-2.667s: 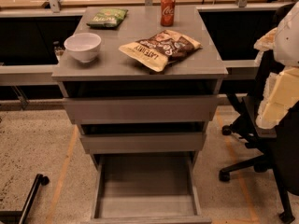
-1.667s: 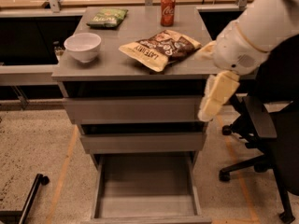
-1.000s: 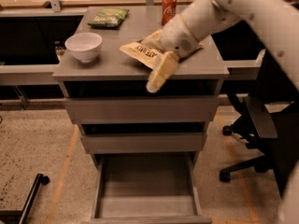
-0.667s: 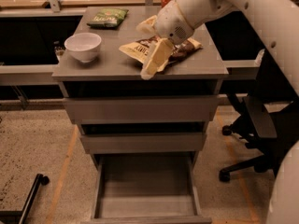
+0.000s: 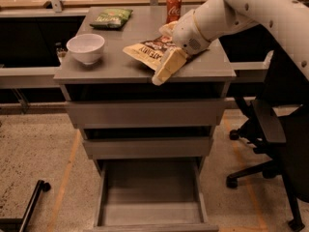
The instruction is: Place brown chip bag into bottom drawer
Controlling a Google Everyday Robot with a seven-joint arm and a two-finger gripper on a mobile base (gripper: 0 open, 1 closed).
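Observation:
The brown chip bag [image 5: 145, 51] lies flat on the grey cabinet top, right of centre. My gripper [image 5: 162, 56] reaches in from the upper right on a white arm and sits over the bag's right part. It is open: one cream finger [image 5: 166, 67] hangs over the bag's near edge at the cabinet's front rim, and the other finger [image 5: 168, 28] is at the bag's far side. The bag's right end is hidden behind the wrist. The bottom drawer [image 5: 150, 211] is pulled out below and holds nothing.
A white bowl [image 5: 85, 47] stands at the top's left. A green snack bag [image 5: 112, 17] and a red soda can [image 5: 173, 7] are at the back. The two upper drawers [image 5: 145, 114] are shut. A black office chair [image 5: 277, 144] stands to the right.
My arm has swung in from the right side of the cabinet to above its top, and the gripper has come down onto the brown chip bag. The bag and drawer have not moved.

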